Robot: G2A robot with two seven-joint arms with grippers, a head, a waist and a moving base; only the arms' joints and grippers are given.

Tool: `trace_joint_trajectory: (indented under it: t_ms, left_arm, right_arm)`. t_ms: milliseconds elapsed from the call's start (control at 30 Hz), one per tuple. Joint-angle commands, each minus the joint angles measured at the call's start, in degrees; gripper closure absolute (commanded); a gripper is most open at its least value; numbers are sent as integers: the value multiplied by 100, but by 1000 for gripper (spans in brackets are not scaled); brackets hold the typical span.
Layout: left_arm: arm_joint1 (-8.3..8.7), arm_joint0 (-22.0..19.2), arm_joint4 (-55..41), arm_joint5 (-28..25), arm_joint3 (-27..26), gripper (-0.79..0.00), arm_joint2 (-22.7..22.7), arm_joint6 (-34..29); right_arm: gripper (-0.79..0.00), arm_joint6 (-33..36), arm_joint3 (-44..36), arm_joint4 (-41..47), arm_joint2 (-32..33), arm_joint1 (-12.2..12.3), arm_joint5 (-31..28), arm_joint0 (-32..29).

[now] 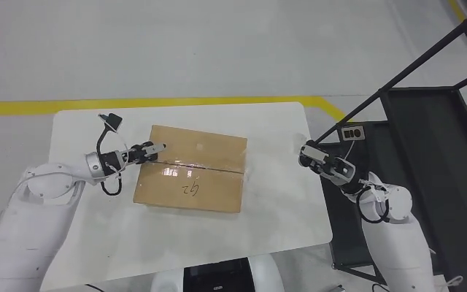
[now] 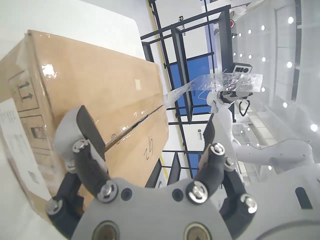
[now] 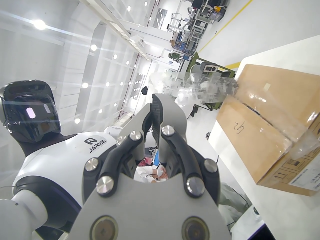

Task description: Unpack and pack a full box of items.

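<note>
The cardboard box point(image 1: 193, 179) sits on the white table point(image 1: 281, 219) between the two grippers, with its flaps lying flat and a thin dark gap along the centre seam.

The right gripper point(image 3: 153, 106) has its fingers pressed together, pinching the free end of a strip of clear packing tape point(image 3: 200, 88). From the fingertips the strip runs ahead to the box's near end, where it joins the seam. It is glossy, crinkled and see-through.

The left gripper point(image 2: 147, 126) is spread wide. One dark rubber pad point(image 2: 87, 128) lies at the box's top edge right beside the seam, and the other finger hangs clear of the cardboard. Whether the pad presses down cannot be told.

The tape is probably very light, limp and sticky. It is likely to fold onto itself or tear if pulled sideways, so a grip close to its end and a pull along the seam suits it best.

The box looks stiff, matte, flat-sided and sharp-cornered. If full, it is probably heavy enough to resist sliding, though bracing its far edge seems wise. The flaps are best taken by their free edges at the seam.
</note>
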Motion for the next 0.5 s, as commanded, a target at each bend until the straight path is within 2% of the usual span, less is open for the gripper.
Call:
trace_joint_trajectory:
  t_ms: [0, 467]
  left_arm:
    - [15, 61, -165, 33, -53, -785, -98, -24]
    - [117, 267, 101, 322, -297, -785, -278, -483]
  right_arm:
    - [0, -10, 14, -14, 7, 4, -1, 11]
    - [0, -135, 119, -113, 234, 41, -25, -51]
